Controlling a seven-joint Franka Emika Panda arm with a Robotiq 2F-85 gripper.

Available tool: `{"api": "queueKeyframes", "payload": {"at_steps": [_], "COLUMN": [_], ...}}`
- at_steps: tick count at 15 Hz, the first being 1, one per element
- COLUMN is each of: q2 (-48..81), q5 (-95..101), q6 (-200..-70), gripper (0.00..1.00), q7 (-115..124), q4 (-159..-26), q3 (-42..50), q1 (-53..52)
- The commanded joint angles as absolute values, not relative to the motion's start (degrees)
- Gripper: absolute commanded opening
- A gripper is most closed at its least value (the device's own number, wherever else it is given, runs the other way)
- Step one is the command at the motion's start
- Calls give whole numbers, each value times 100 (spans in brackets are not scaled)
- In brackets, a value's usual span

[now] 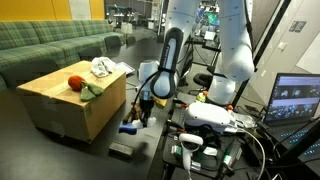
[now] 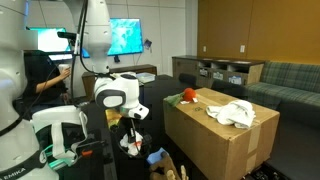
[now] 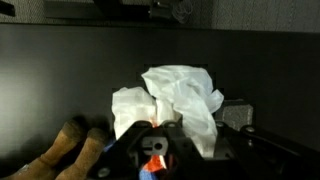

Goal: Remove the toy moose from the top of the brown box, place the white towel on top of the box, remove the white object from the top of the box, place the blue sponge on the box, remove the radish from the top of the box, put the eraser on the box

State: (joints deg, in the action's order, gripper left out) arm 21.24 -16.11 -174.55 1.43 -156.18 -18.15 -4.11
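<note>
The brown box carries the white towel and the red radish with its green leaves. My gripper hangs low beside the box, near the table. It is shut on the white object, which looks crumpled in the wrist view. The toy moose lies on the table below, to the left. The dark eraser lies on the table to the right. The blue sponge rests on the table next to the gripper.
A green sofa stands behind the box. The rest of my white arm and a laptop crowd the side away from the box. Shelves and a lit screen are farther off.
</note>
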Motion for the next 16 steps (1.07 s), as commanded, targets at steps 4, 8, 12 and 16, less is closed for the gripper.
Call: {"api": "queueKeyframes", "payload": {"at_steps": [4, 8, 12, 16], "q2": [3183, 3687, 4054, 4249], "q5": [-1332, -1184, -1161, -1208], "q6": [-18117, -18146, -18119, -18148], "gripper": [5, 5, 5, 5], "q7": [269, 325, 443, 646], "q4": [-14874, -14381, -13934, -13612], "q3": [-1620, -1151, -604, -116], "q1": [118, 201, 190, 82]}}
